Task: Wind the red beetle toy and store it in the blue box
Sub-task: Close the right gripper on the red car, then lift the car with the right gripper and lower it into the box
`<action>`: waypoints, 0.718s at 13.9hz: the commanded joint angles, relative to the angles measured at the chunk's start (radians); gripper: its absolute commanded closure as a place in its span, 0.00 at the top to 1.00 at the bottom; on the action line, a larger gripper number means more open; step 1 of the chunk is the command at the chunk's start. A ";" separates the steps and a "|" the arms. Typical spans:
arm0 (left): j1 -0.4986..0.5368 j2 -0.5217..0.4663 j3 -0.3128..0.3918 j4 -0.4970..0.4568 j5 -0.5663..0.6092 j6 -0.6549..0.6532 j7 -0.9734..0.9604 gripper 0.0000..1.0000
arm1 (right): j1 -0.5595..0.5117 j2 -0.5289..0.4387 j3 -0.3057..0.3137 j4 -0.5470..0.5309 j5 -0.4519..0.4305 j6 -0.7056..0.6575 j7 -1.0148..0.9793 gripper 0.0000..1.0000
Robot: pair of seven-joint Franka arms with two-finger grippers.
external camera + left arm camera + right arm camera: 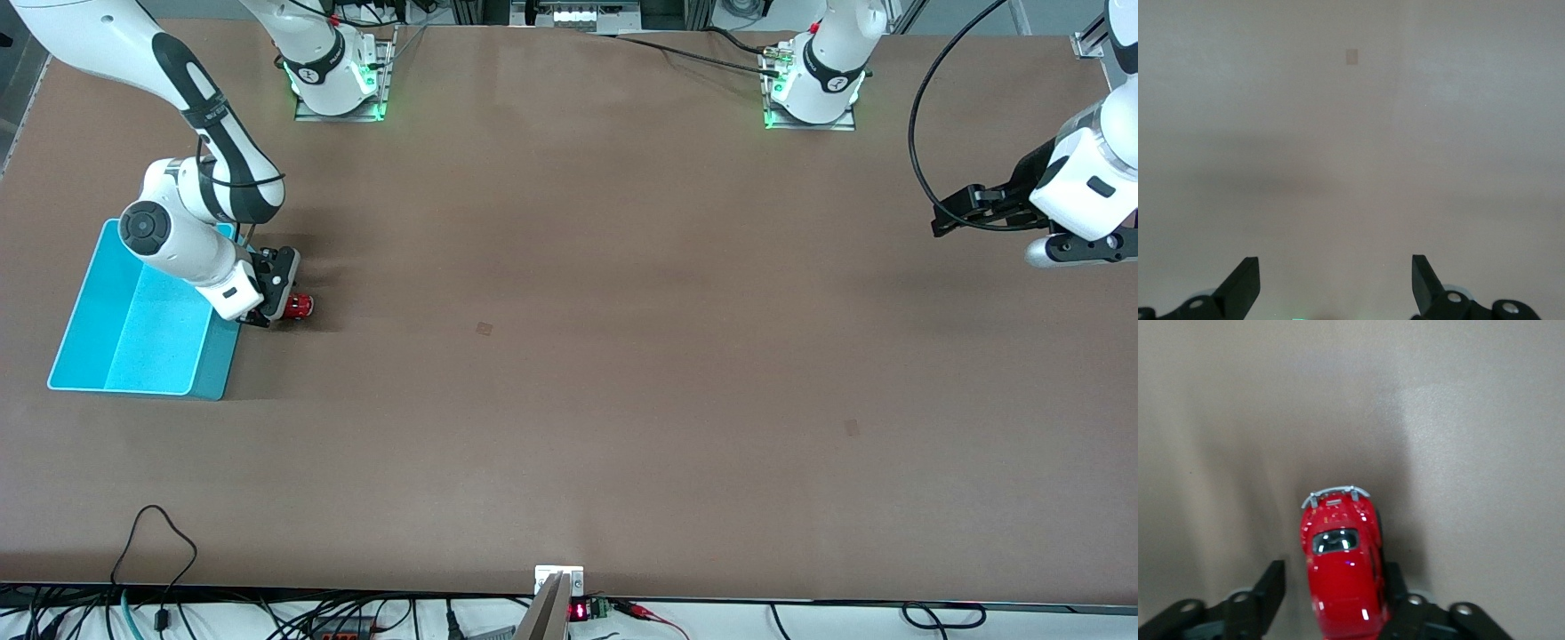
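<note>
The red beetle toy (300, 307) (1341, 573) stands on the brown table beside the blue box (151, 342), toward the right arm's end. My right gripper (289, 307) (1335, 573) is down at the table with its fingers on either side of the toy's rear half. One finger (1395, 587) touches the car's side; the other finger (1271, 587) stands a small gap away from it. The toy's silvery bumper points away from the wrist. The blue box holds nothing that I can see. My left gripper (940, 222) (1336, 267) waits open in the air over the left arm's end of the table.
A small square mark (484, 328) (1351, 57) lies on the table near the middle, and a second faint mark (852, 427) lies nearer the front camera. Cables run along the table's front edge (569, 591). The right arm's elbow hangs over the box.
</note>
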 commanded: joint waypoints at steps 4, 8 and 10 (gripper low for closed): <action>0.009 0.041 0.002 0.068 -0.012 -0.015 0.003 1.00 | -0.001 -0.009 0.008 0.011 -0.014 0.030 0.005 0.07; 0.028 0.041 0.002 0.070 -0.027 -0.017 0.005 1.00 | 0.008 -0.078 0.013 0.051 0.000 0.001 0.254 0.06; 0.029 0.046 0.002 0.068 -0.026 -0.023 0.005 1.00 | 0.024 -0.121 0.013 0.089 0.001 -0.080 0.437 0.06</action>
